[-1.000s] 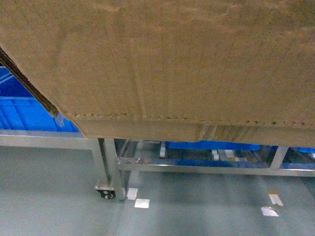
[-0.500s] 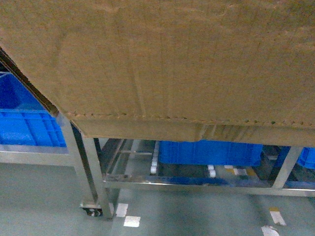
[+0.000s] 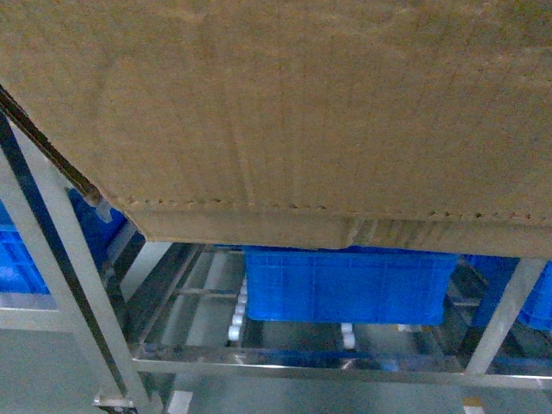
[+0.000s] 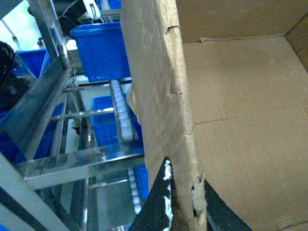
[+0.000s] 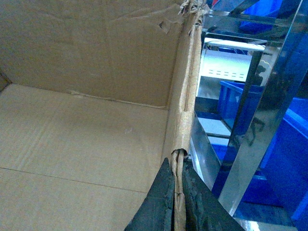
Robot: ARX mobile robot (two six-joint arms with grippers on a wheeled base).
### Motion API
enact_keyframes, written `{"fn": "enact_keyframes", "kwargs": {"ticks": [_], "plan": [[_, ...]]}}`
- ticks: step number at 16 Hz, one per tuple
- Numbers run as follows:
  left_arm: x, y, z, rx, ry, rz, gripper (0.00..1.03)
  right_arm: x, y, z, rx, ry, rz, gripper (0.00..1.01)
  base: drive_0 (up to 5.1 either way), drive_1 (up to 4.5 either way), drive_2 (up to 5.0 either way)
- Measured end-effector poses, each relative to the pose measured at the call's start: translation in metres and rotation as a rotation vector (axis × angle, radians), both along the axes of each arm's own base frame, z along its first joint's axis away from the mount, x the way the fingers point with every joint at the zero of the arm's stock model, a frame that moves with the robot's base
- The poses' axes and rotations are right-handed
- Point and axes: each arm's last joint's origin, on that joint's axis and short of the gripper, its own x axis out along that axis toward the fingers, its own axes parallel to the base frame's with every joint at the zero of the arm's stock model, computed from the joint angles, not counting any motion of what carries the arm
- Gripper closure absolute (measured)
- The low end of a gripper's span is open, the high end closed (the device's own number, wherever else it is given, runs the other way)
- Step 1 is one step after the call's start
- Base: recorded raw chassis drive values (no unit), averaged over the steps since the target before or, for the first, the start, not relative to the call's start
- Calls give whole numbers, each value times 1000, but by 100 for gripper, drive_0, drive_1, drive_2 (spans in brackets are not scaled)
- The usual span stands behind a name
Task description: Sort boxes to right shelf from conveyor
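1. The cardboard box (image 3: 285, 112) is held up off the floor, filling the upper head view, in front of the steel shelf (image 3: 78, 285). The left gripper (image 4: 180, 204) has its jaws clamped on the box's left wall; the right gripper (image 5: 178, 197) has its jaws clamped on the right wall.
2. Both grips sit on thin, ragged cardboard edges; the wall under the left jaws is already torn and pitted. My worry is that the edge tears further or slides out, letting the box tilt or drop.
3. The box hides most of the head view, so the shelf level it is meant for cannot be seen. It could strike an angled post or a rail with white rollers (image 4: 122, 120).
4. A blue crate (image 3: 345, 285) already stands on the lower rollers; more blue crates sit at the far left. The box might be set against one.
5. No brand, label or readable writing shows on the box, the crates or the shelf.
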Motion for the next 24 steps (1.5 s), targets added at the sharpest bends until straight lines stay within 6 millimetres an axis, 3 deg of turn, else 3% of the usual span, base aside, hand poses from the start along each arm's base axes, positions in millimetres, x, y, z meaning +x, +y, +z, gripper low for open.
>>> {"fn": "enact_keyframes", "kwargs": {"ticks": [22, 24], "plan": [[0, 0, -1, 1, 2, -1, 100, 1, 2, -1, 0, 0, 2, 99, 14, 447, -419], [2, 5, -2, -6, 16, -5, 100, -1, 11, -1, -13, 3, 24, 99, 14, 447, -419]]}}
